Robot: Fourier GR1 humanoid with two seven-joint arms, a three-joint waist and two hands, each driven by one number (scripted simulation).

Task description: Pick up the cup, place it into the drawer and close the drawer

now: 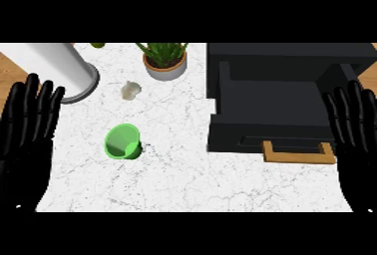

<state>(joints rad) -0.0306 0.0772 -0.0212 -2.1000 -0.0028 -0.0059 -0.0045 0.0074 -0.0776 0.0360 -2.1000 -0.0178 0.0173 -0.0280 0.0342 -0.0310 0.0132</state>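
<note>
The cup (123, 142) stands upright on the white marbled surface (184, 184). Its long axis runs upward from the surface, with the open mouth turned up and the closed base down. It is bright green, with a rounded rim and a darker green inside where the wall is shaded. It touches nothing but the surface.

The left hand (28, 124) shows at the left edge, fingers straight and pointing away from the robot, holding nothing. The cup lies to the right of this hand, well apart from it, about level with its palm. The right hand (357, 129) shows at the right edge in the same pose, fingers straight and spread, empty. The cup is far to the left of it.

Just left of the right hand stands the dark drawer unit (273, 99), and its drawer (280, 107) is pulled open toward the near side. A tan handle (298, 153) sits on the drawer's front, close to the right hand's fingers.

Beyond the left hand's fingertips stands a white cylinder (70, 69). Further right of it are a small pale object (130, 90) and a potted plant (165, 60) in a grey pot.
</note>
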